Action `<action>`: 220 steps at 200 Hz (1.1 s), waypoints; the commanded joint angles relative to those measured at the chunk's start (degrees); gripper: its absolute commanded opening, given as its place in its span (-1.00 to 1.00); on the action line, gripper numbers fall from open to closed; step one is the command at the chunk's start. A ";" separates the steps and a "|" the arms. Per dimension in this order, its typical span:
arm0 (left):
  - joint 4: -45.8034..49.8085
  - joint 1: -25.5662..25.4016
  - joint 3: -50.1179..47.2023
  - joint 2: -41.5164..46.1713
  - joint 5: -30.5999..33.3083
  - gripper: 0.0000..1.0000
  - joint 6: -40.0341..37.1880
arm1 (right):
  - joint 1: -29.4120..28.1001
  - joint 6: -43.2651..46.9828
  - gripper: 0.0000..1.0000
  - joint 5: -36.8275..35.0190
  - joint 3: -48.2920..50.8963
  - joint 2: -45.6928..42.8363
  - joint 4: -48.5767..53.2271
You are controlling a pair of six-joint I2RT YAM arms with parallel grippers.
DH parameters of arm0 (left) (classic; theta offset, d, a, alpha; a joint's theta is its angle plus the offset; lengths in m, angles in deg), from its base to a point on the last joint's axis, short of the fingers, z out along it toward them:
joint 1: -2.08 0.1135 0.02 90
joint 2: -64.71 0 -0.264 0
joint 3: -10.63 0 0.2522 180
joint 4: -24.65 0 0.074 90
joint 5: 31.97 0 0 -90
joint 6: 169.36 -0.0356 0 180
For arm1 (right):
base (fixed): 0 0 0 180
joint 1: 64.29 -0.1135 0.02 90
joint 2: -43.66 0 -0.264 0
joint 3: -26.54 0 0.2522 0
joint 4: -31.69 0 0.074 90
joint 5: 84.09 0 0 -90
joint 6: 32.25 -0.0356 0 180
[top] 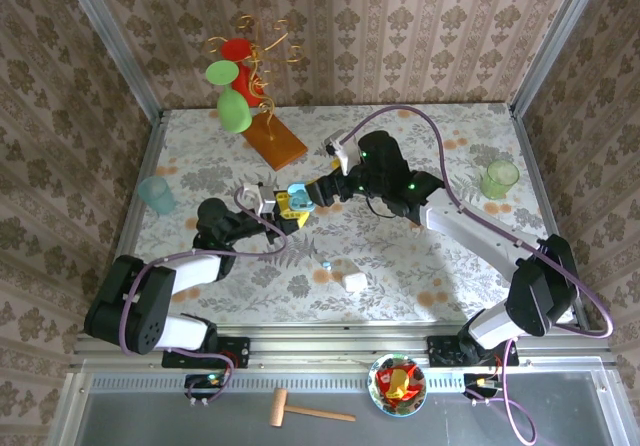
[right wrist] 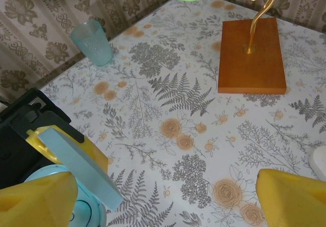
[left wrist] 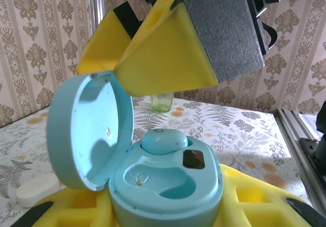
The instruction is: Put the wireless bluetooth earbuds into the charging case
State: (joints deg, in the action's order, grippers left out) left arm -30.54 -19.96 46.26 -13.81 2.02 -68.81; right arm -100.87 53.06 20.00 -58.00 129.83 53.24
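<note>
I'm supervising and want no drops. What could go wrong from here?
The right claw hangs open just above the charging case and its raised lid; a bump could snap it shut or twist the case in the left claw. One socket is empty, and the tiny blue earbud on the table may slip when pinched.

The blue charging case (left wrist: 153, 206) is open, lid up. One blue earbud (left wrist: 163, 141) sits inside, in the back slot.

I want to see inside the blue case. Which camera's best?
Left wrist: the blue case sits open up close, one earbud seated. Top view shows it tiny; right wrist catches its lid edge-on.
</note>
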 commanded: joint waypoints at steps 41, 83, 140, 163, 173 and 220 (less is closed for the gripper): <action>-2.77 0.11 1.03 -0.23 -0.95 -0.54 1.41 | 0.21 0.31 0.84 11.07 -0.27 -3.08 -0.66; -2.95 1.20 1.07 -0.49 0.09 -0.54 1.94 | 0.45 -2.54 0.87 16.27 6.66 -10.68 -4.74; -3.41 2.65 0.46 0.33 2.40 -0.56 0.90 | 3.27 -8.36 0.75 13.22 20.88 -10.01 -7.04; -3.30 2.88 0.46 1.40 2.62 -0.55 0.79 | 2.80 -10.56 0.63 13.15 22.50 -5.20 -7.35; -3.21 2.93 0.48 1.77 2.75 -0.55 0.75 | 2.11 -10.93 0.58 12.91 23.03 -3.21 -7.87; -3.46 2.82 0.72 2.21 2.49 -0.55 1.07 | 1.08 -8.71 0.37 22.50 20.61 10.32 -10.14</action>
State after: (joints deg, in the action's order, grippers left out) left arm -31.54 -17.36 46.26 -12.89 4.62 -68.22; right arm -99.45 43.18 36.04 -34.88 133.96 44.54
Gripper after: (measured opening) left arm 0.363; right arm 0.705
